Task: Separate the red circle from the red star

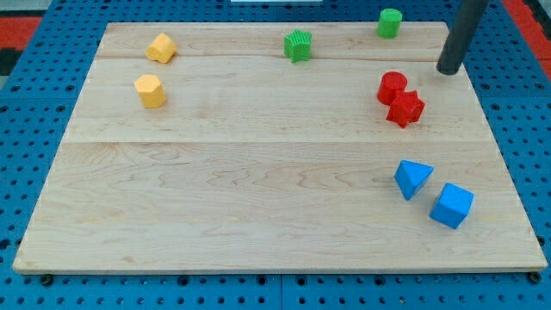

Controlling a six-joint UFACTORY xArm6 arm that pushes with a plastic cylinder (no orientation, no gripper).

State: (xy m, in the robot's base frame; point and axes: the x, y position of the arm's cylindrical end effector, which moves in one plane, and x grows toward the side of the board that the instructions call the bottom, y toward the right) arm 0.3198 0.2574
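The red circle (392, 87) sits at the view's right, touching the red star (406, 108), which lies just below and to its right. My tip (448, 71) rests on the board to the upper right of the red circle, a short gap away from both red blocks. The dark rod rises from it toward the view's top right corner.
A green cylinder (389, 23) and a green star (298, 45) lie along the top. Two yellow blocks (160, 48) (151, 90) lie at the upper left. A blue triangle (412, 178) and a blue cube (452, 205) lie at the lower right. The wooden board (258, 189) ends near them.
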